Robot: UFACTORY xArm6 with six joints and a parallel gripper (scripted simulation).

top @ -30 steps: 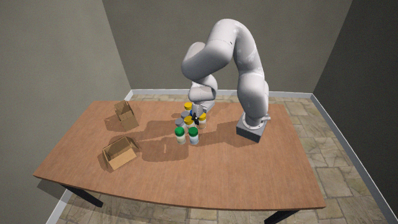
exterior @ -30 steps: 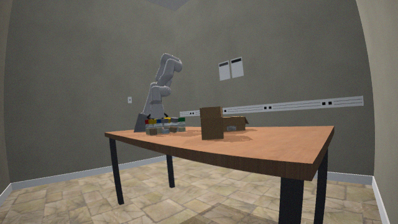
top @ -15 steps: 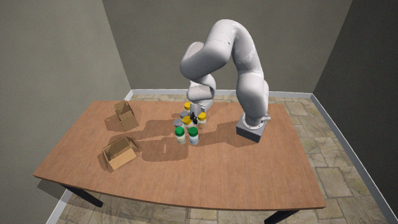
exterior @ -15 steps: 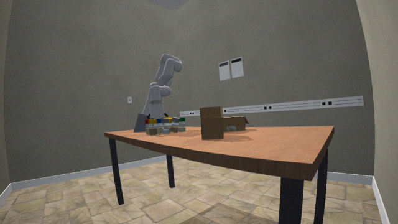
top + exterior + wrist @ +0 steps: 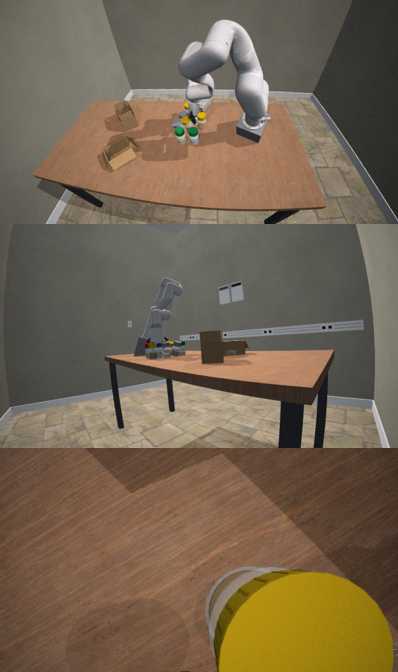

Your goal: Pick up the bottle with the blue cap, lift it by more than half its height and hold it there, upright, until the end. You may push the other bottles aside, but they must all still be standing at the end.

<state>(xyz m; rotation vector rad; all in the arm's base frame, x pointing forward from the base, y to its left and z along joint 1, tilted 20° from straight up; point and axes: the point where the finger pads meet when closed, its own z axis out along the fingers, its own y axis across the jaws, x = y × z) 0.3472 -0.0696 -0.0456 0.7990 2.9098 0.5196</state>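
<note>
A tight cluster of small bottles stands mid-table. The blue-capped bottle (image 5: 158,348) shows in the exterior view between a yellow-capped and a grey-capped bottle; in the top view the gripper hides it. My gripper (image 5: 192,117) is lowered into the middle of the cluster, open, with nothing between the fingers. Around it stand yellow-capped bottles (image 5: 185,121) (image 5: 201,117), grey-capped bottles (image 5: 177,122) and two green-capped bottles (image 5: 179,134) (image 5: 193,134) in front. The wrist view shows one yellow cap (image 5: 305,623) very close, and no fingers. All bottles I can see stand upright, except a grey-capped and a yellow-capped one, which are tilted.
An upright cardboard box (image 5: 125,116) and an open box (image 5: 119,153) stand on the left part of the table. The robot base (image 5: 252,127) is to the right of the cluster. A red-capped bottle (image 5: 147,348) stands at the cluster's edge.
</note>
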